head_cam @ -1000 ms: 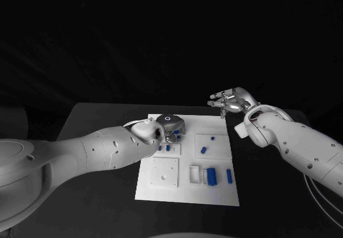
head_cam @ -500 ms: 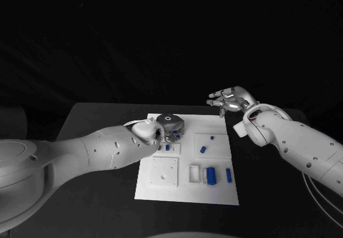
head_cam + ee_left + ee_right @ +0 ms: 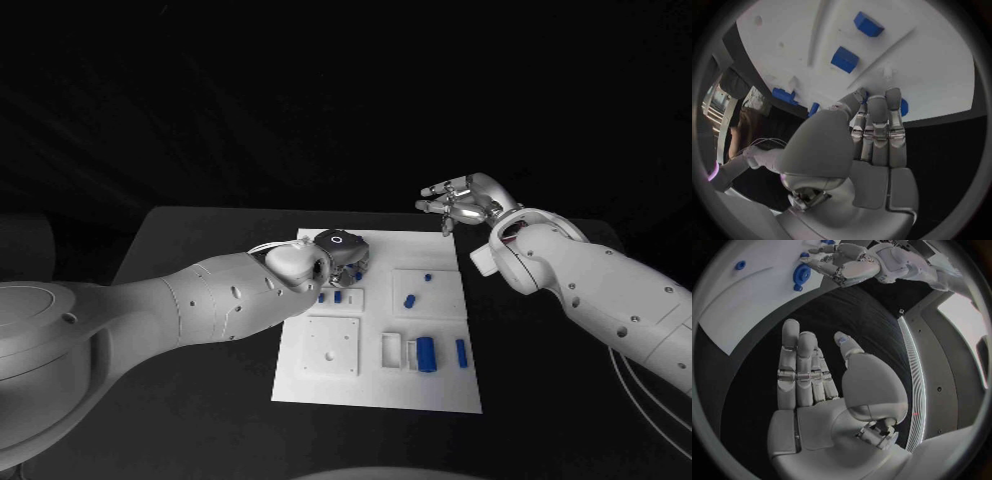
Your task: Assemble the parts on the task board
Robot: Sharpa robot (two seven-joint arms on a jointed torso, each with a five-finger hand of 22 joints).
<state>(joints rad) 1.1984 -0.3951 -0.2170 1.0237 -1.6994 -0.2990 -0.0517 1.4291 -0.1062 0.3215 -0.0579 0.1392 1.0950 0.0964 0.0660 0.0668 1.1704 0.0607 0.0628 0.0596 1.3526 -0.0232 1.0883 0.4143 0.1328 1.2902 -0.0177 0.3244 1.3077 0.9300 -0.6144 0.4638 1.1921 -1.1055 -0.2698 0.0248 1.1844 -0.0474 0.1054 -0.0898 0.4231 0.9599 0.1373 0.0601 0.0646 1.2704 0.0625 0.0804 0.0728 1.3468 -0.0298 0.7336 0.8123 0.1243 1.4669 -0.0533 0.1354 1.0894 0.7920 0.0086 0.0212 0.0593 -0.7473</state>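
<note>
Left hand (image 3: 335, 258) fingertips down on task board (image 3: 378, 390) top-left, grip unclear; right hand (image 3: 464, 203) open, empty, upper right.

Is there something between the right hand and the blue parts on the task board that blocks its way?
Nothing visible does. The right hand hangs open past the far right corner of the task board, and bare board lies between it and the nearest blue parts. The left hand is over the board's far left.

Left hand (image 3: 335, 258) lowered, right hand (image 3: 464, 203) still, empty
</note>
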